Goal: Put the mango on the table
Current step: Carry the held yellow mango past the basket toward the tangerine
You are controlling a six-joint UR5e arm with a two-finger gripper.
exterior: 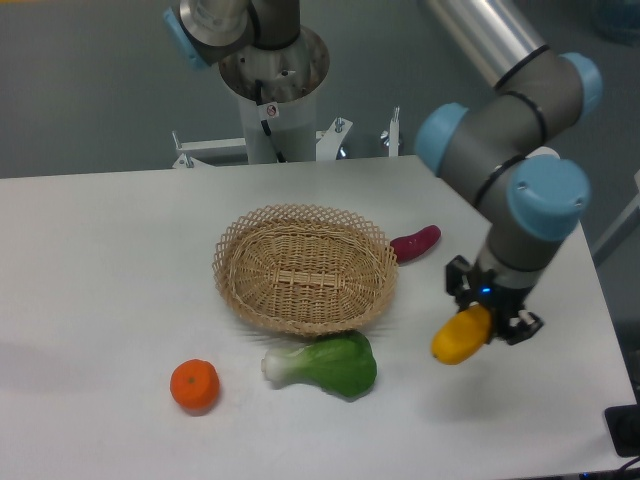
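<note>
The mango (459, 338) is a smooth yellow-orange oblong fruit held tilted, its lower end pointing down-left, well above the white table (100, 260). My gripper (487, 312) is shut on its upper end, right of the wicker basket and below the purple vegetable. The mango's low tip does not touch the tabletop.
An oval wicker basket (305, 268) stands mid-table. A purple eggplant-like vegetable (415, 243) lies at its right rim. A green bok choy (325, 364) lies in front of the basket, a round orange (194, 385) to its left. The table's right edge is close by.
</note>
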